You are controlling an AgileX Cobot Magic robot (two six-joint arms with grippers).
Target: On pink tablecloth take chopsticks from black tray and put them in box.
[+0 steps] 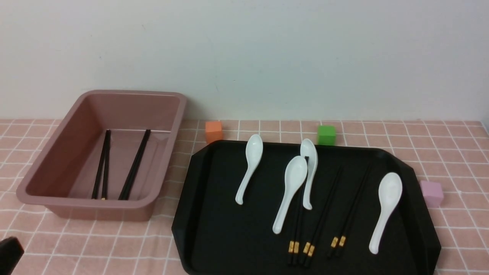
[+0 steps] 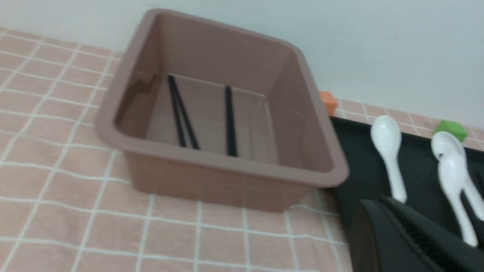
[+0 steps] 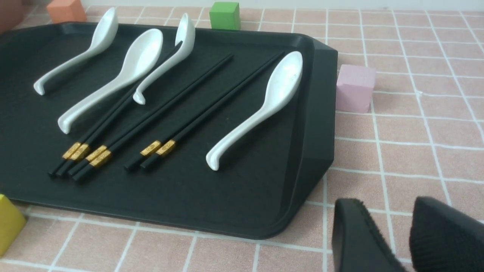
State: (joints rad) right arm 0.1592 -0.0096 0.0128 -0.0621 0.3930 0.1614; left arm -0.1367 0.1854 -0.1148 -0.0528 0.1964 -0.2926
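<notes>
On the pink tablecloth (image 1: 450, 152) lies the black tray (image 1: 229, 236). It holds three pairs of black chopsticks (image 1: 324, 214) with gold bands, which also show in the right wrist view (image 3: 170, 104). The box (image 1: 95, 204) stands to the left with two more pairs of chopsticks (image 1: 134, 166) on its floor, also seen in the left wrist view (image 2: 230, 121). My left gripper (image 1: 9, 254) is at the near left corner. Only one of its fingers (image 2: 397, 234) shows. My right gripper (image 3: 387, 206) is open and empty over the cloth, beside the tray's near right corner (image 3: 302, 204).
Several white spoons (image 1: 292, 191) lie on the tray among the chopsticks, one across a pair. Small cubes stand around the tray: orange (image 1: 213, 131), green (image 1: 326, 135), pink (image 1: 431, 193) and yellow (image 3: 7, 223). A wall rises behind the table.
</notes>
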